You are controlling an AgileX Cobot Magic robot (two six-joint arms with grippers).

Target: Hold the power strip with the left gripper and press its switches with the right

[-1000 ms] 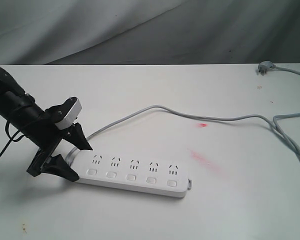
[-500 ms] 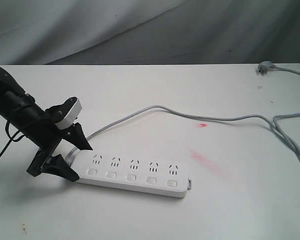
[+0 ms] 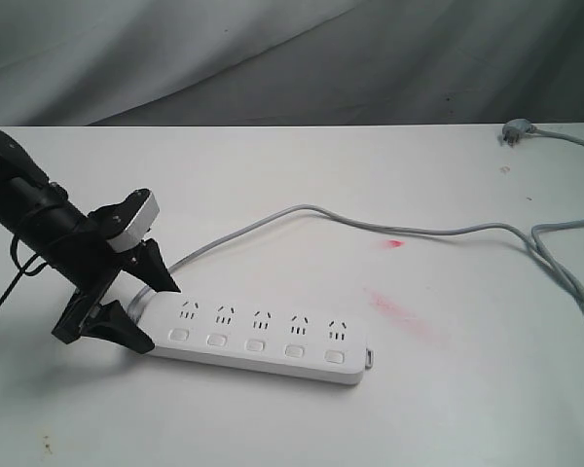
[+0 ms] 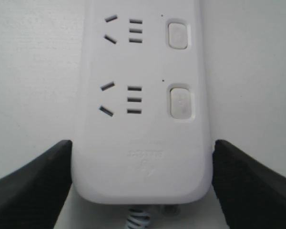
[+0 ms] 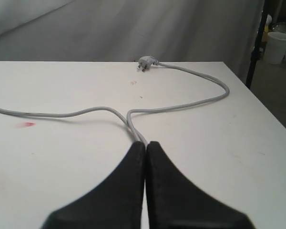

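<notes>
Left wrist view, pincer (image 4: 143, 145) wide, seemingly clamping power strip (image 4: 150, 62)

The left gripper (image 3: 158, 316) clamped the cable end of the power strip (image 3: 263, 338) and closed off that side. The tops of the switches (image 3: 256, 344) lay uncovered, with open air above them and bare table (image 3: 273, 428) along the strip's near edge and past its other end. Behind the strip the grey cable (image 3: 370, 226) swept across the table and bunched in loops at the right edge, running out to the plug (image 3: 515, 131), and the right gripper (image 5: 145, 155), fingers pressed together, had a stretch of it lying just ahead of its tips.
</notes>
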